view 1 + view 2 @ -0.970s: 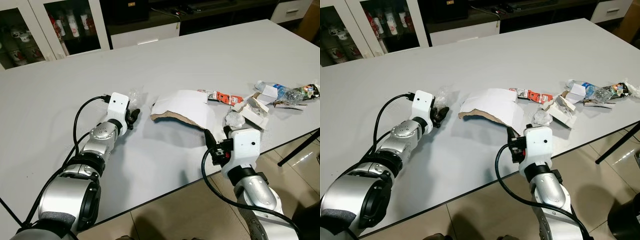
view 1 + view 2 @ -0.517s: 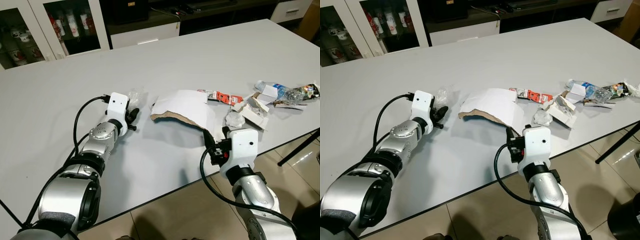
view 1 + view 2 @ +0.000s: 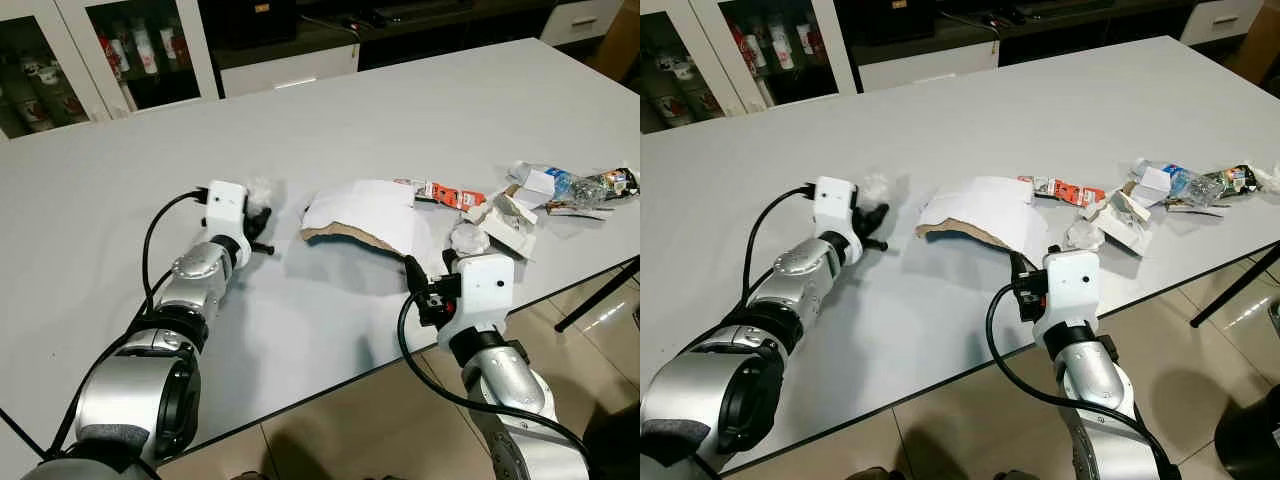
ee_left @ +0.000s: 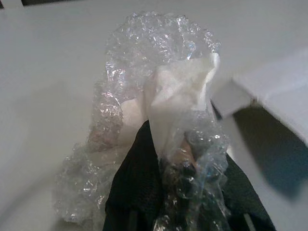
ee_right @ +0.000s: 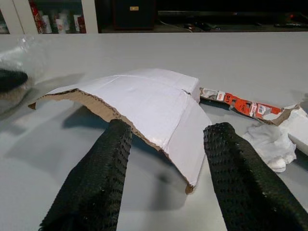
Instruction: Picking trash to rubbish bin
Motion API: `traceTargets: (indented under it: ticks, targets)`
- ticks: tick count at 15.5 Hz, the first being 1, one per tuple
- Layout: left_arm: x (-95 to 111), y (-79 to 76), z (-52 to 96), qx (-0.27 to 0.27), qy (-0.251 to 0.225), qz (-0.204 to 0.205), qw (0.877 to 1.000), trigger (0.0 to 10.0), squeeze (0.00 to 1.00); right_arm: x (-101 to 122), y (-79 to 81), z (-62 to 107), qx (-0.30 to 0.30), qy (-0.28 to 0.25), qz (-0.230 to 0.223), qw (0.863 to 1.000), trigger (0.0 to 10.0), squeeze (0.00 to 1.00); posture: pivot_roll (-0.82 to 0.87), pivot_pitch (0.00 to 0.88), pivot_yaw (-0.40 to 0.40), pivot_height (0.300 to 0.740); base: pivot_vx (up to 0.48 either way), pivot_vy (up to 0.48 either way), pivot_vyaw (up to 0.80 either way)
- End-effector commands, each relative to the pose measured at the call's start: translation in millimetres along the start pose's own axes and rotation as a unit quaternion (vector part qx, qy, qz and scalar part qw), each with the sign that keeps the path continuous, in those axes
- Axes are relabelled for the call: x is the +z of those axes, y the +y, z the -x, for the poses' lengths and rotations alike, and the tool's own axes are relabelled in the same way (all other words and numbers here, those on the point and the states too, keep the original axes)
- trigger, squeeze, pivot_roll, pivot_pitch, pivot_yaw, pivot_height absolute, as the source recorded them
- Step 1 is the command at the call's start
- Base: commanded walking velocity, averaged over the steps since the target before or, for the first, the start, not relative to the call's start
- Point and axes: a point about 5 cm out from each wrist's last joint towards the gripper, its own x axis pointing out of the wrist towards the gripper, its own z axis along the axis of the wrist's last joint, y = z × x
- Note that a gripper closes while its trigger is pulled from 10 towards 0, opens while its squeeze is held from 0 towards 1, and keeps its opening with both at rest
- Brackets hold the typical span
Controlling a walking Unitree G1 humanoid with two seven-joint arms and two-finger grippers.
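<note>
1. I am holding my left arm low over the white table, with my left gripper just left of the torn cardboard piece.
2. My left fingers are clamping a wad of crinkled clear plastic wrap with a white tissue scrap bundled inside; the wad is bulging out past the fingertips and lying against the tabletop.
3. I am holding my right gripper at the near table edge, pointing at the cardboard piece. Its two black fingers are standing well apart, gripping nothing, one on each side of the cardboard's near corner.
4. The cardboard piece is lying white face up, arched off the table, with its brown torn edge showing along the near side.
5. Beyond the cardboard, an orange-and-white wrapper strip is lying flat on the table.
6. To the right of that, a crumpled white tissue is sitting just beside a torn white carton.
7. Near the right table edge, a clear plastic bottle is lying on its side among more scraps.
8. Glass-door cabinets are standing behind the table.
</note>
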Motion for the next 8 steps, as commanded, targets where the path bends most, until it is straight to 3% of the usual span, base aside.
traceTargets:
  ticks: [1,4,5,7,8]
  targets:
    - [9.6,0.5,-1.0,-0.005,-0.029,0.010,1.000,0.0,0.00,0.6,1.9,-1.5,0.001,-0.004,0.001,1.000,10.0,0.00,-0.10,0.079,0.033,0.740,0.000,0.000,0.00]
    - [43.1,10.9,4.5,-0.011,-0.147,0.051,0.988,0.0,0.00,3.7,1.8,-7.0,-0.002,-0.017,0.002,1.000,10.0,0.00,-0.09,0.072,0.029,0.740,0.000,0.000,0.00]
    - [45.8,13.7,7.3,-0.008,-0.161,0.052,0.986,0.0,0.00,3.3,2.0,-8.7,-0.002,-0.018,0.001,1.000,10.0,0.00,-0.07,0.065,0.021,0.740,0.000,0.000,0.00]
    - [48.2,25.6,28.8,0.010,-0.197,0.028,0.980,0.0,0.00,1.2,6.4,-22.7,0.011,-0.023,0.014,1.000,10.0,0.00,-0.03,0.054,-0.007,0.740,0.000,0.000,0.00]
    - [45.7,31.0,51.5,0.012,-0.197,-0.004,0.980,0.0,0.00,1.2,12.1,-35.0,0.039,-0.030,0.030,0.998,10.0,1.00,0.02,0.049,-0.039,0.740,0.000,0.000,0.00]
